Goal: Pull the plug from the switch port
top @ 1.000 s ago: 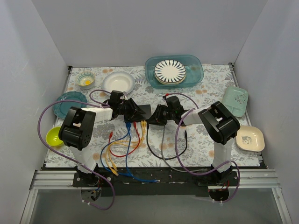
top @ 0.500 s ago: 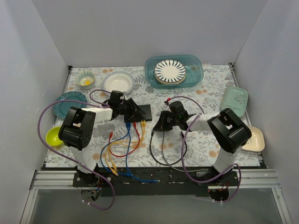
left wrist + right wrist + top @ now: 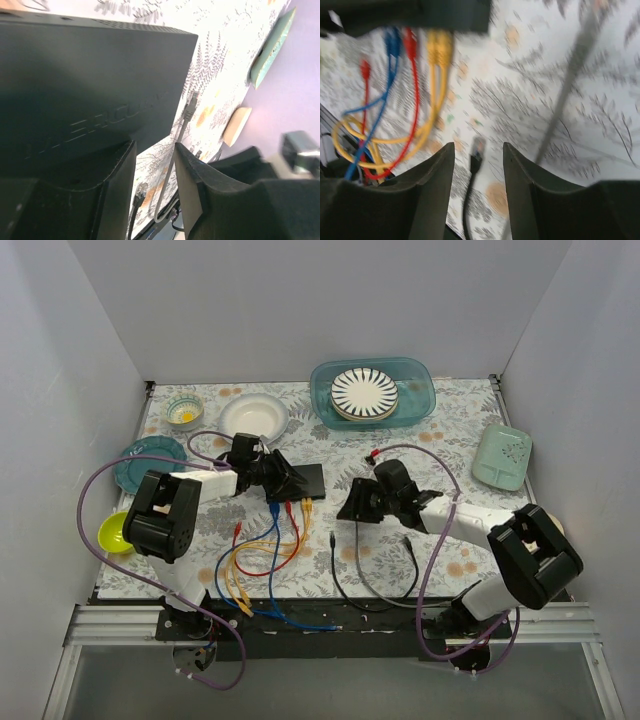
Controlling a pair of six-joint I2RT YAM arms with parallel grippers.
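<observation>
The black switch lies on the patterned mat, with blue, red and yellow cables plugged into its near edge. My left gripper rests over its left part; in the left wrist view the switch fills the upper left, and the left gripper has its jaws apart with a grey cable on the mat showing between them. My right gripper is open, to the right of the switch. A black plug lies loose on the mat, apart from the switch. It shows below the right gripper's jaws as the plug.
A loose grey cable lies beside the black one. A teal tub with a striped plate, a white bowl, a small bowl, a teal plate, a yellow-green bowl and a mint tray ring the mat.
My right gripper has drawn back to the right, away from the switch. The black plug has come away from the switch's edge and now lies on the mat. The left arm has hardly moved.
</observation>
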